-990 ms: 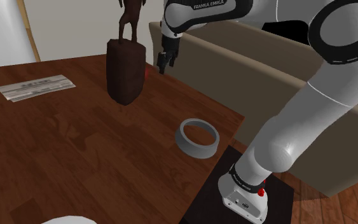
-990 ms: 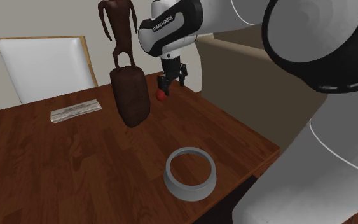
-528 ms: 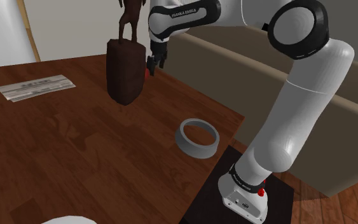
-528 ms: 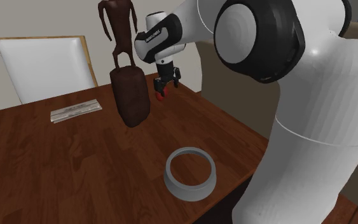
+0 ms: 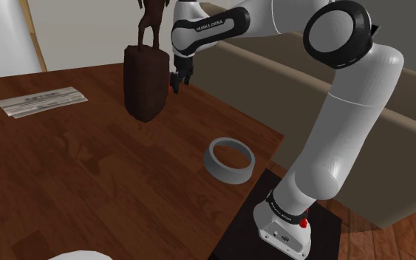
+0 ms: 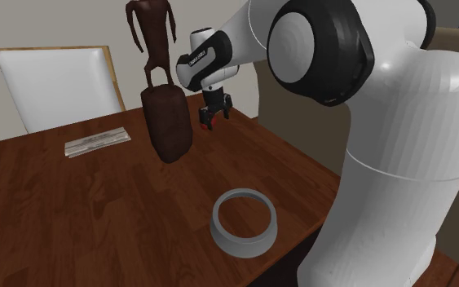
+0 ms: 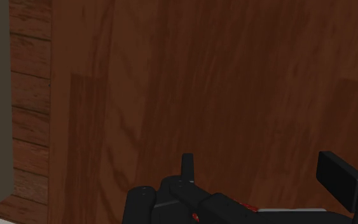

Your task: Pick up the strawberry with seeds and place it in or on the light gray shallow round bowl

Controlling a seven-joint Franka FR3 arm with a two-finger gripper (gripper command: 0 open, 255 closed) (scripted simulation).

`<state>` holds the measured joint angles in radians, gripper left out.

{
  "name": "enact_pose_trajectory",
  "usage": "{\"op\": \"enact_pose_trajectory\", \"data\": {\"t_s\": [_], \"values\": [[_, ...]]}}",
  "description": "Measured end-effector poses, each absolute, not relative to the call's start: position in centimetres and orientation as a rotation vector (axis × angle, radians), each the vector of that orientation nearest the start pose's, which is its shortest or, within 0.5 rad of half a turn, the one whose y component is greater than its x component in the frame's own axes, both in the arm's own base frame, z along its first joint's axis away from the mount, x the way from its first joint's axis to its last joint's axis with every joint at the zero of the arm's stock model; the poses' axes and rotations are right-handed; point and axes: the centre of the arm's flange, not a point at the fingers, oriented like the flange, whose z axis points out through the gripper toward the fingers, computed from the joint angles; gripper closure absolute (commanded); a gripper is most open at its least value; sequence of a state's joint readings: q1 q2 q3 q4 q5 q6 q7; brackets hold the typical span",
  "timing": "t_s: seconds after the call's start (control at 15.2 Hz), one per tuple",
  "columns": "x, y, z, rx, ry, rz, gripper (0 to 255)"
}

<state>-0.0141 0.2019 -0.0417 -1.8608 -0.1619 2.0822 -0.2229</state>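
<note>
The fingers (image 6: 214, 120) stand apart, released, straddling the red strawberry (image 6: 209, 126), which sits low between them on the brown wooden surface (image 6: 97, 212), in the upper middle of the second exterior view. In the wrist view the two black fingers (image 7: 339, 180) are parted over wood grain, with red specks between them. Just beside the gripper (image 5: 175, 81), toward the shoulder view's left, a dark brown statue (image 5: 143, 81) stands on a bulky base. The light grey bowl (image 6: 242, 236) lies well apart from the strawberry, lower in the frame near the surface's edge. A folded newspaper (image 6: 97, 141) lies at the left, before a white chair (image 6: 56, 86).
</note>
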Motion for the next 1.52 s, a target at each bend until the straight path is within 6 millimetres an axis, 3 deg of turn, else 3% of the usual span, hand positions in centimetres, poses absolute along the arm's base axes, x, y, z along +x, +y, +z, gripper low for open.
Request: {"op": "enact_pose_trajectory", "data": {"t_s": [0.33,0.4,0.99,1.06,1.19,1.52], "values": [[61.1,-4.1,41.2,-3.268,-0.404,0.002,0],[61.1,-4.1,41.2,-3.268,-0.404,0.002,255],[61.1,-4.1,41.2,-3.268,-0.404,0.002,255],[61.1,-4.1,41.2,-3.268,-0.404,0.002,0],[61.7,-4.1,41.3,-3.265,-0.350,0.001,0],[67.7,-5.5,42.0,-3.188,0.191,-0.009,0]]}}
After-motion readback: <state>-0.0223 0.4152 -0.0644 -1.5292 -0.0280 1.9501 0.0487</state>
